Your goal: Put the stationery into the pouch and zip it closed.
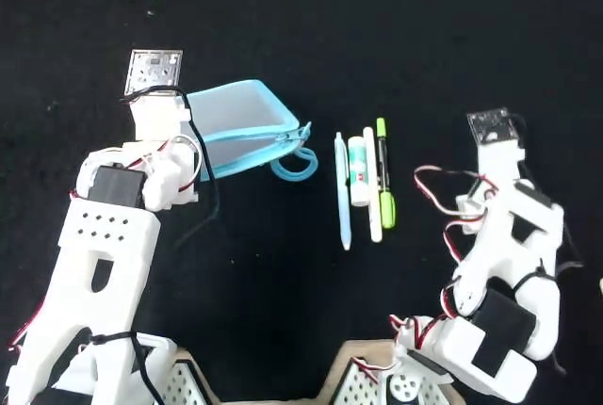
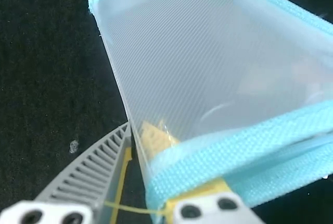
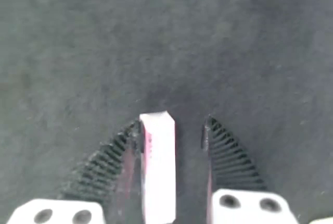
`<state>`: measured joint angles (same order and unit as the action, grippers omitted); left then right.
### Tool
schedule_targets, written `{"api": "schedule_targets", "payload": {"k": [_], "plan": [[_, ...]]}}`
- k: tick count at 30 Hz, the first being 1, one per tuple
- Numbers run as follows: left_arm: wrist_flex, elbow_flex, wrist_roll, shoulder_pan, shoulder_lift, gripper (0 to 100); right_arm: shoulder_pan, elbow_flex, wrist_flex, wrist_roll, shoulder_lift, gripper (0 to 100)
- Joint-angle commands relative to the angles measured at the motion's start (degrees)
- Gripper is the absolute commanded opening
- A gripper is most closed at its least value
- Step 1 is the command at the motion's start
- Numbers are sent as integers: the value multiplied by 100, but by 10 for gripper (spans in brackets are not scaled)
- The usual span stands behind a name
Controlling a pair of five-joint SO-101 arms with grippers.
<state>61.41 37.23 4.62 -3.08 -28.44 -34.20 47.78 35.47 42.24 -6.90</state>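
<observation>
So far nothing seems to be inside the one pouch (image 1: 240, 122). It lies open on the table (image 1: 283, 28), with its edge clenched by the left gripper (image 2: 138, 135). Just beside it we count four pieces to load: blue pen (image 1: 343, 193), white tube (image 1: 357, 171), white pen (image 1: 373, 202) and green marker (image 1: 385, 200). Zipping also remains. The right gripper (image 3: 174, 125) stands released, well apart from them.

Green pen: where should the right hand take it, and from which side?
Grip the green pen mid-barrel, from above, closing across its width. It lies flat, outermost in the row, with bare table on the right arm's side; the white pen lies close on the other.
</observation>
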Motion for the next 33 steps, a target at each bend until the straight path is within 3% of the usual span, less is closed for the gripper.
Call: {"api": "schedule_targets", "payload": {"k": [1, 5, 8, 9, 11, 15, 17, 25, 33], "plan": [[9, 365, 62, -57, 97, 30, -132, 549, -800, 334, -48, 184], [0, 365, 62, -57, 105, 30, -88, 743, -782, 396, -48, 181], [9, 365, 62, -57, 114, 30, -105, 708, -782, 264, -92, 60], [9, 365, 62, -57, 114, 30, -123, 681, -782, 62, -110, 4], [0, 365, 62, -57, 114, 30, -158, 514, -738, -624, -136, 42], [-9, 365, 62, -57, 123, 30, -70, 48, -114, -2435, -154, 14], [-9, 365, 62, -57, 132, 30, 53, -198, 229, -2892, -127, 27], [-18, 426, 53, -84, 79, 30, 88, -321, 519, -2901, -127, 233], [-18, 426, 53, -66, 79, 30, 70, -242, 510, -2901, -127, 247]]}}
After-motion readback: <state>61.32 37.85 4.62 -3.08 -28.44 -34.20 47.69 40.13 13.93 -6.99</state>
